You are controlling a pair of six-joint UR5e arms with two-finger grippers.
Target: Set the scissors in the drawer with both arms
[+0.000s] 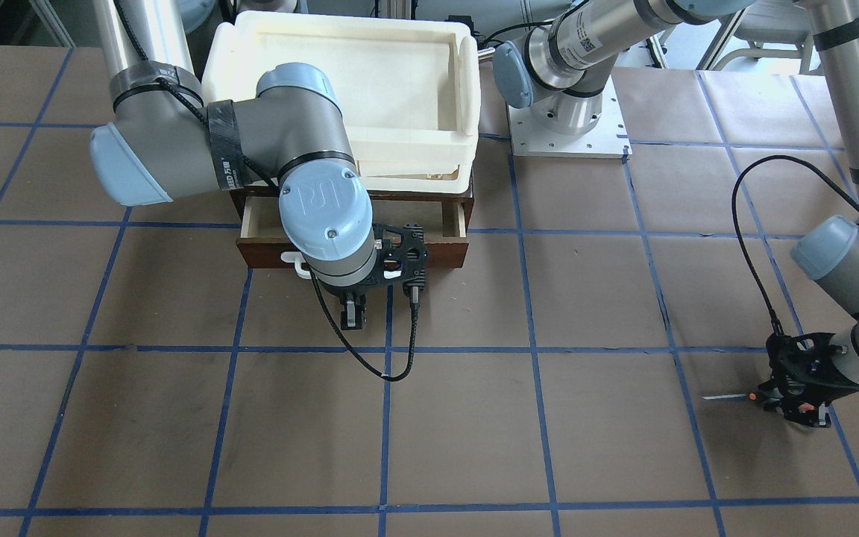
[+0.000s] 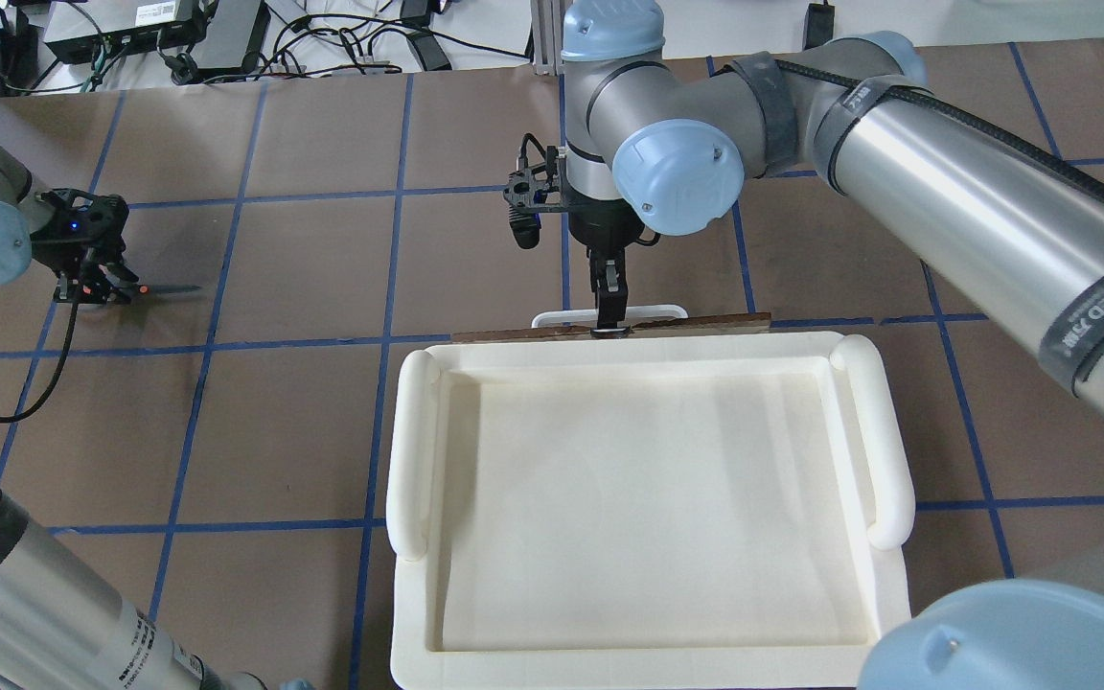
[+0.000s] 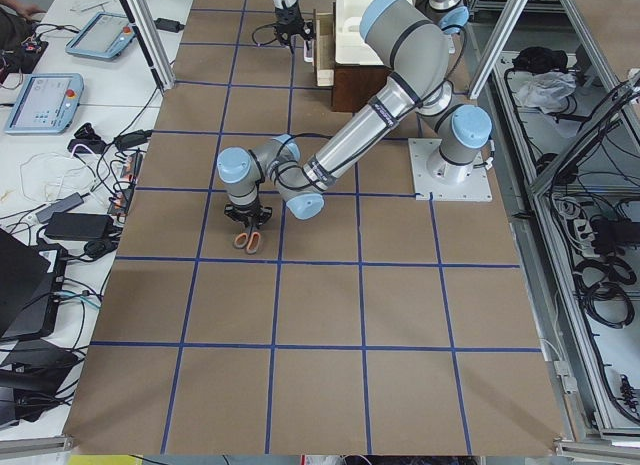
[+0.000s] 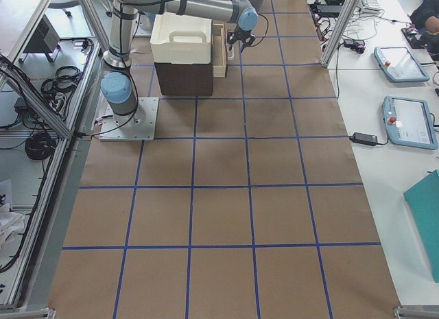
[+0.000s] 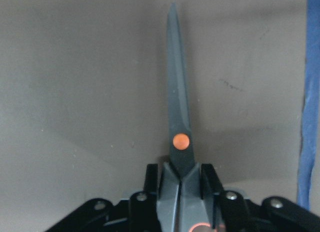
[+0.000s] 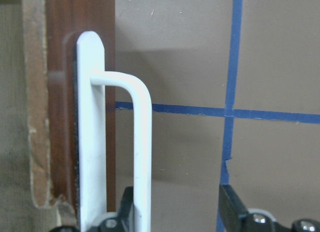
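Observation:
The scissors (image 5: pixel 176 92) lie with closed dark blades and the orange pivot dot pointing away from my left gripper (image 5: pixel 181 178), whose fingers (image 5: pixel 152 178) press on both sides just behind the pivot. In the front view this gripper (image 1: pixel 781 399) is low over the paper at the right, and the blade (image 1: pixel 724 397) sticks out. The dark-brown drawer (image 1: pixel 444 250) stands pulled out, with its pale inside showing. My right gripper (image 1: pixel 353 313) is partly closed around the drawer's white handle (image 6: pixel 142 142). The handle bar runs close beside one finger (image 6: pixel 231 207).
A cream-white plastic tray (image 1: pixel 467 74) sits on top of the cabinet above the drawer. The left arm's base plate (image 1: pixel 567 138) stands beside it. Brown paper with blue tape lines covers the table (image 1: pixel 474 418). A black cable (image 1: pixel 370 365) hangs from the right wrist.

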